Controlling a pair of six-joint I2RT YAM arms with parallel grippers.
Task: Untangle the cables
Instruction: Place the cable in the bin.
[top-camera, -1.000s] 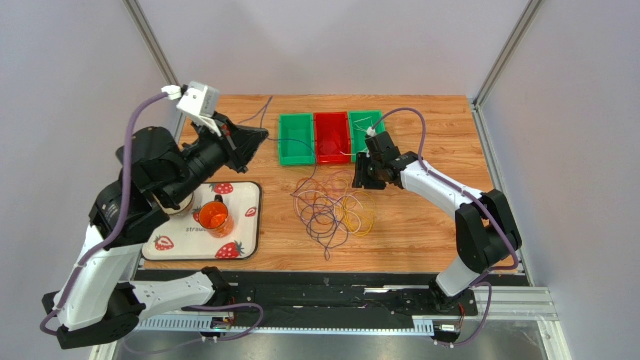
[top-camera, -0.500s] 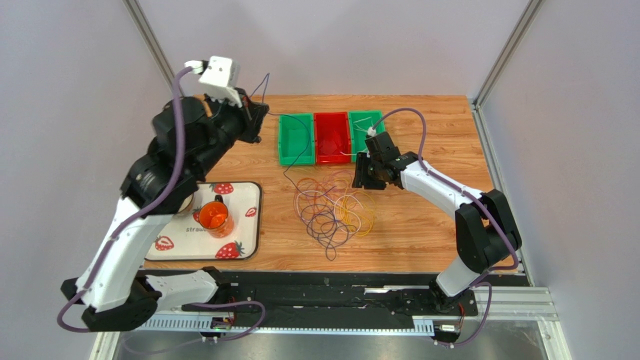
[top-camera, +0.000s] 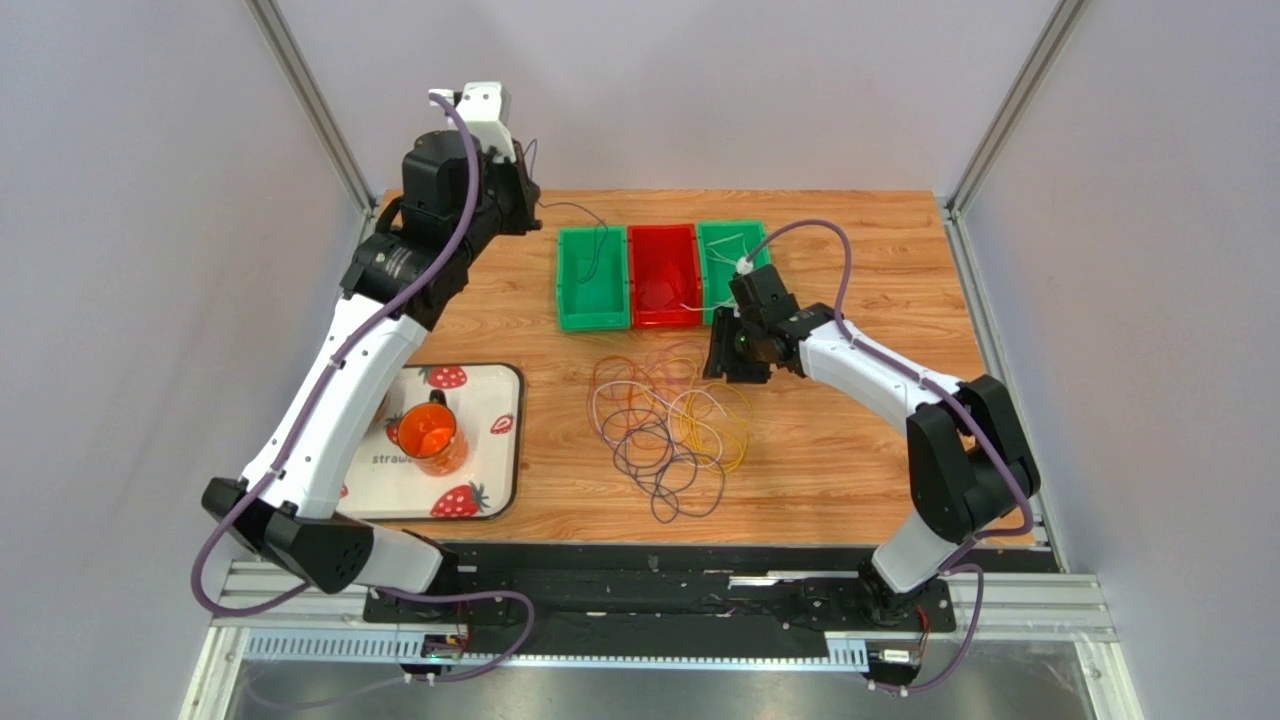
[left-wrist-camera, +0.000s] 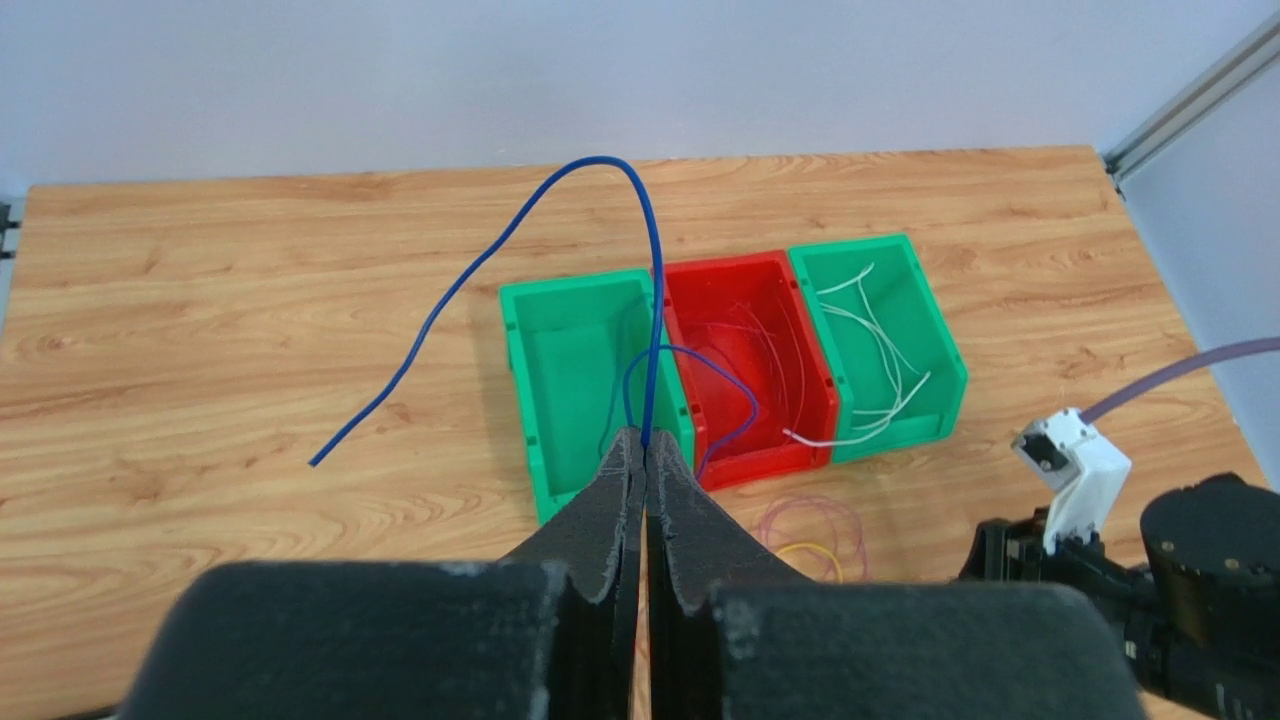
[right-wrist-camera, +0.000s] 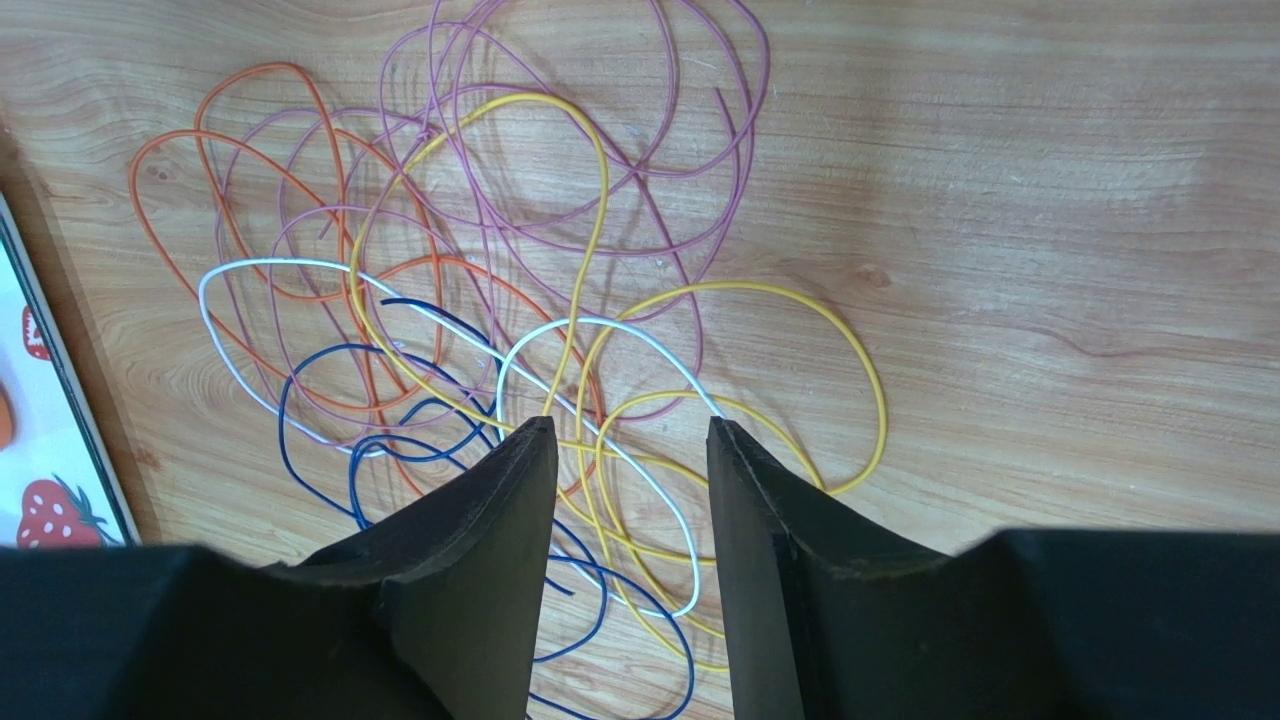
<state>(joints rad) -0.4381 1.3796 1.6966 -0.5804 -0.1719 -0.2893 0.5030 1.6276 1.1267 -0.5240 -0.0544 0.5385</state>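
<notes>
Pinching tight, my left claw (left-wrist-camera: 643, 462) has both fingers pressed flat together on a blue cable (left-wrist-camera: 598, 161), and I can see the wire rise from the tips, arch high over the table and drop away to the left, its loose end down by the bare wood. Just past the tips sit three bins in a row: a green bin (left-wrist-camera: 559, 393) nearest the cable, a red bin (left-wrist-camera: 781, 300) touching it in the middle, and a second green bin (left-wrist-camera: 920, 308) at the right with a few white wires lying in it. A blue loop curls across the red bin, and I think it belongs to the same wire, though the fingers hide the join. Over on the other side, my right claw (right-wrist-camera: 631, 438) has its jaws standing apart with nothing gripped, pointing down over the tangle of cables (right-wrist-camera: 496, 330). Orange, purple, yellow, white and blue loops cross each other there on the wooden table (top-camera: 842, 465), in front of the bins and near the middle of the boards. A white loop and some yellow strands pass right under the gap between the tips. From the overhead view the left arm reaches up at the far left corner, and a strawberry-print tray (top-camera: 489, 450) with an orange cup (top-camera: 428, 432) on it lies at the near left, apart from the tangle.
</notes>
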